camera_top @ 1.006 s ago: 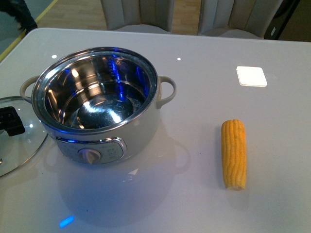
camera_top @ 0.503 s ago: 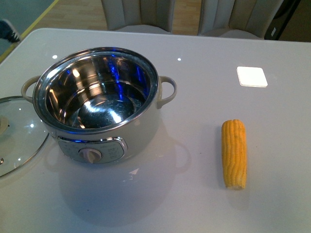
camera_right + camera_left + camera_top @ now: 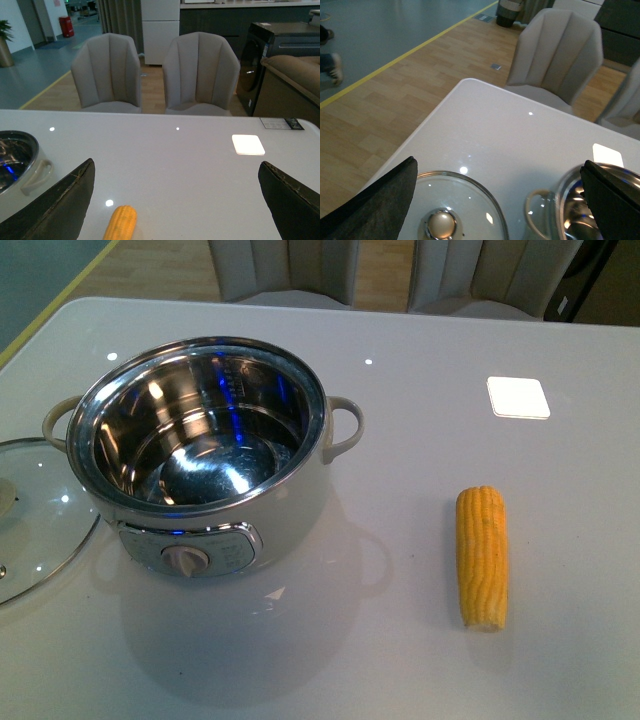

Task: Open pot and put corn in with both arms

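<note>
The front view shows neither of my arms; it shows the pot [image 3: 295, 505] uncovered on the left of the table [image 3: 400, 670], its steel bowl empty, its dial [image 3: 185, 561] facing me. The glass lid [image 3: 45, 525] lies flat just left of the pot, cut off by the picture's edge. The corn [image 3: 482, 557] lies well to the right of the pot, lengthwise away from me, touching nothing but the table; a white patch [image 3: 518, 397] sits beyond it.

My left pincer [image 3: 497, 165] shows only in the left wrist view; its jaws are spread wide and hold nothing. Below them lies the lid with its metal knob [image 3: 440, 225], which the front view cuts off; beside it is one pot handle [image 3: 536, 210] and part of the rim.

My right pincer [image 3: 176, 165] shows only in the right wrist view; it too gapes wide and empty above the table. The corn's end lies below it, nearer one finger [image 3: 55, 205]; the pot's edge is off to that same side. Two chairs [image 3: 105, 70] stand behind the table.
</note>
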You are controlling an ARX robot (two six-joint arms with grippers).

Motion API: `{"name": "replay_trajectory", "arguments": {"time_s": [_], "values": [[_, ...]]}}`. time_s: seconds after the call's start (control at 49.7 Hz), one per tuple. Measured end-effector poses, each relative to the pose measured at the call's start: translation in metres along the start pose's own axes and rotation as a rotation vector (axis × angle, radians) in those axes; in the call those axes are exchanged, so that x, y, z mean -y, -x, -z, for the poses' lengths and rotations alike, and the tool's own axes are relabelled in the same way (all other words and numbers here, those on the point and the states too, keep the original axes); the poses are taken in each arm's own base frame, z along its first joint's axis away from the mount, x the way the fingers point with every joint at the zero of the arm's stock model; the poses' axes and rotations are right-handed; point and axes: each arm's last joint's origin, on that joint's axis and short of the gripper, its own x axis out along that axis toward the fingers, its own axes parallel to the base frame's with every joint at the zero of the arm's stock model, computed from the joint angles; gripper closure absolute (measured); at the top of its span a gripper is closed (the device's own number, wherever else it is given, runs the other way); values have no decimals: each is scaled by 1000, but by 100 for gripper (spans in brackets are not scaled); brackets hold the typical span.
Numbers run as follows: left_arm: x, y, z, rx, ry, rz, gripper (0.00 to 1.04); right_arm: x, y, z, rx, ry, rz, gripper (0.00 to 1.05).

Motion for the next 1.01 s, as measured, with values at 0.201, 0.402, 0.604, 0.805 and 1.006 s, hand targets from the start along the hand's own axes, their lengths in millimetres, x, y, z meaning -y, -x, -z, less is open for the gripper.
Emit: {"name": "replay_trajectory", "arguments": {"time_s": [0.201,0.402,0.604,0.805,1.006], "values": [[26,59,-3,-10,0,69,7,0,0,0,0,0,0,9],[38,92,0,-64,4,53,7,0,0,0,0,0,0,9],[47,112,8,-105,10,40,7,0,0,0,0,0,0,9],[43,114,13,121,-98,158,29,0,0,0,-1,0,0,9],[41,118,16,178,-175,162,67,0,0,0,-1,0,0,9]]}}
